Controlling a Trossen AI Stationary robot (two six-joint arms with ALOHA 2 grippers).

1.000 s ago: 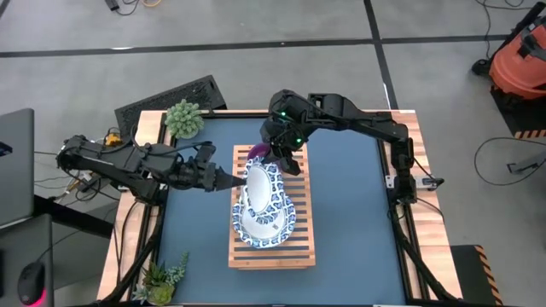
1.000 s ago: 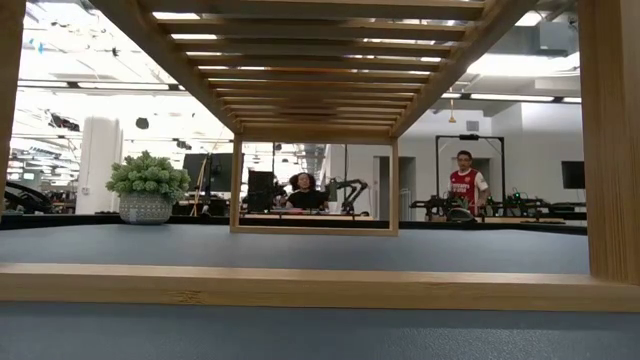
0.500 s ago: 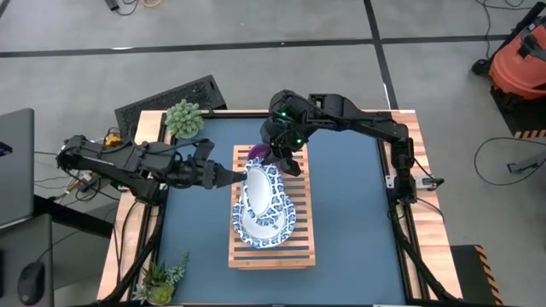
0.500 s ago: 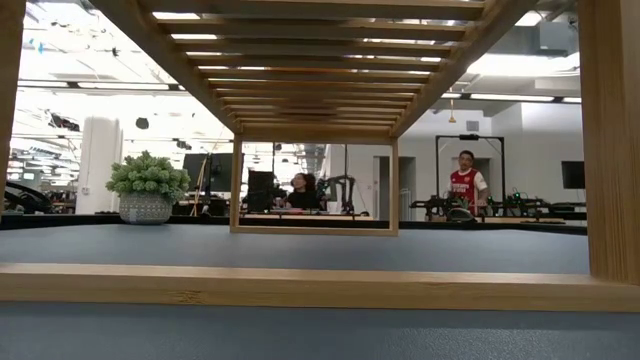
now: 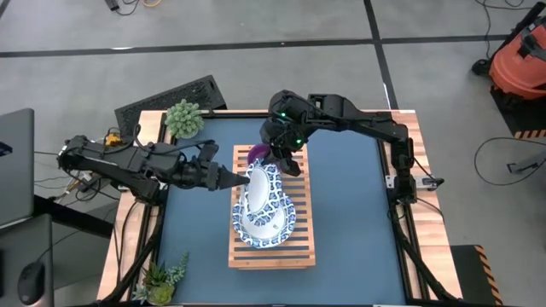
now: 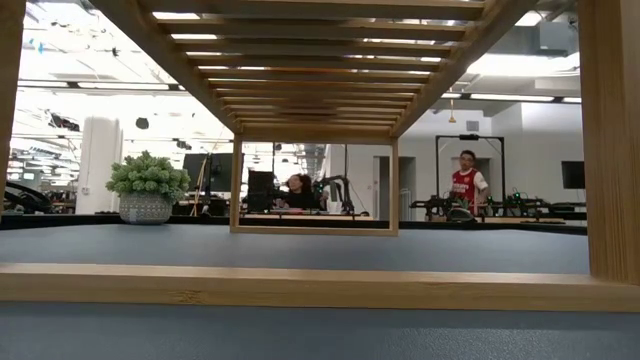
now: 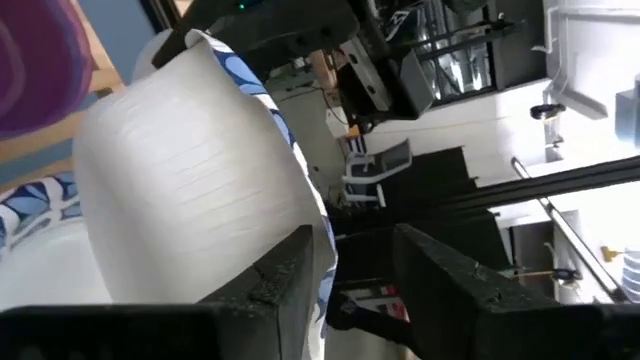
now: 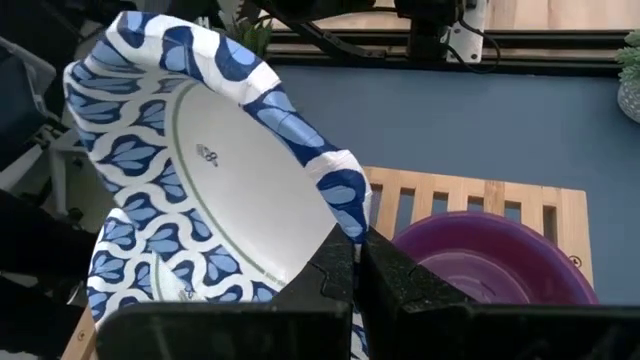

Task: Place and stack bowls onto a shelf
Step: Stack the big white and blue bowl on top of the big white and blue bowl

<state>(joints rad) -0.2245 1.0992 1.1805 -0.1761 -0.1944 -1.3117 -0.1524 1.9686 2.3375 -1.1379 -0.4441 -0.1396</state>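
Overhead, a rectangular light-wood slatted shelf (image 5: 271,213) stands raised on the dark blue counter (image 5: 350,213). On it rests a stack of wide white dishes with blue patterned rims (image 5: 260,226); how many are in the stack cannot be counted. One more white dish with a blue patterned rim (image 5: 258,188) stands tilted on edge above the stack. The right gripper (image 5: 275,159) pinches that dish's rim between nearly closed fingers (image 8: 335,265), seen plainly from the right wrist. Just beside it on the shelf sits a small purple plastic bowl (image 8: 490,262), mostly hidden under the right arm from above. The left gripper (image 5: 239,178) reaches in from the left; its fingers (image 7: 290,275) stand apart, one against the dish's white underside, the other clear of it. Two small green potted plants (image 5: 184,118) sit at the counter's left corners. From counter height only the shelf's frame shows, no dishes.
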